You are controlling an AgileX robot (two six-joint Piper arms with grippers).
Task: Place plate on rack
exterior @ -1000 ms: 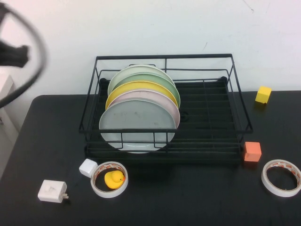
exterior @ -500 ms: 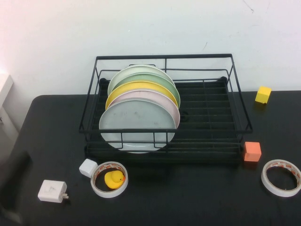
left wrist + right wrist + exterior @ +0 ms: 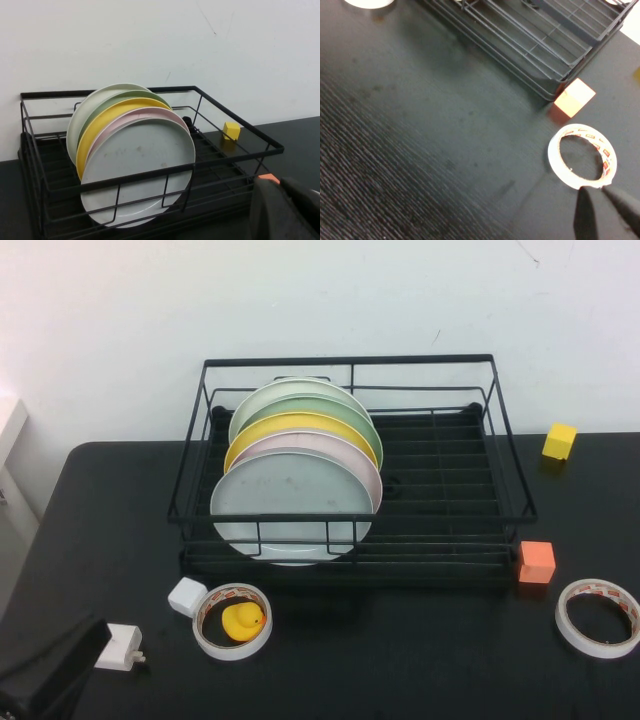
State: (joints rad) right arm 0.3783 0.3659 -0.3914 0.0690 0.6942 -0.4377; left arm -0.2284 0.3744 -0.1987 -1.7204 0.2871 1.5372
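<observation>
The pale grey-blue plate (image 3: 290, 502) stands on edge at the front of a row of plates in the black wire rack (image 3: 440, 519). In the left wrist view the plate (image 3: 137, 175) sits behind the front rail of the rack (image 3: 235, 157). My left gripper (image 3: 279, 184) is shut and holds nothing. It is well above the table's front left corner, well short of the rack, and its dark body (image 3: 50, 680) shows there. My right gripper (image 3: 597, 192) is shut and empty, hovering by a tape roll (image 3: 581, 155) right of the rack.
Pink, yellow, green and pale plates stand behind the grey-blue one. An orange cube (image 3: 537, 562) and a tape roll (image 3: 598, 617) lie right of the rack, a yellow cube (image 3: 560, 440) far right. A duck (image 3: 243, 620) inside a tape ring, a white cube (image 3: 187, 596) and a white adapter (image 3: 122, 647) lie front left.
My left arm has swung down from the upper left to the front left corner, now overlapping the white adapter's edge. The plates and rack have not moved.
</observation>
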